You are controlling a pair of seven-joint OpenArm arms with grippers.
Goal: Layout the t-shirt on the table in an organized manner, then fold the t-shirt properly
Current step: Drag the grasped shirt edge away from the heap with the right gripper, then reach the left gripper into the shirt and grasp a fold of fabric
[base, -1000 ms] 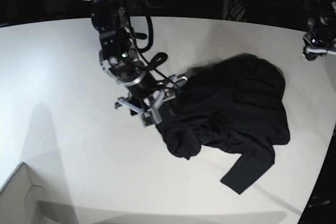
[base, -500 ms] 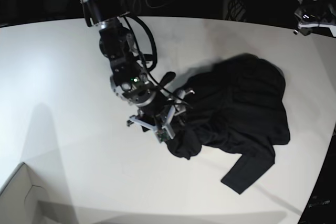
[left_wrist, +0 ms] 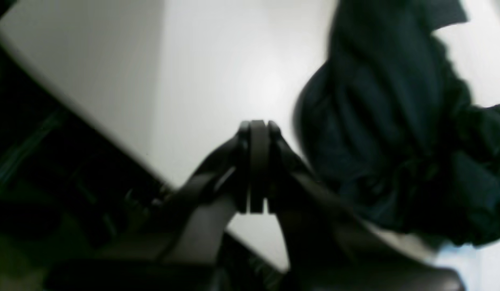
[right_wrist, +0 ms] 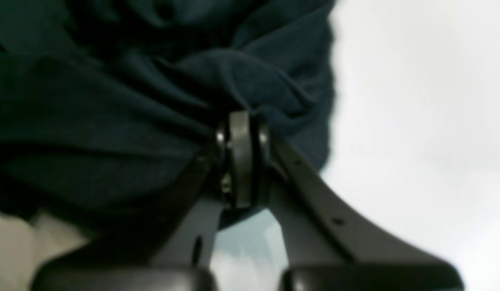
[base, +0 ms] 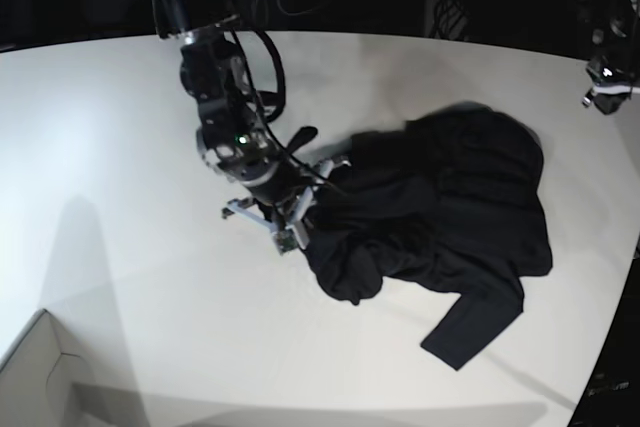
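Change: a moment ago your right hand point(base: 297, 230) stood spread at the shirt's edge; now its two sides are pressed together on a fold of the t-shirt point(base: 440, 222).
Meaning: you likely have a pinch on the cloth, so the layout step can start with a pull (judgement only; how much fabric is caught cannot be told).
Right hand: clamped on dark cloth at the garment's left edge in the base view, low over the worktop point(base: 110, 177), arm reaching down and across from the far side.
Left hand: closed on nothing point(left_wrist: 256, 165), raised off by the worktop's far right edge, well apart from the shirt.
T-shirt: bunched and wrinkled on the right half of the worktop, one sleeve trailing toward the near edge.
Progress: early; nothing is spread flat yet.
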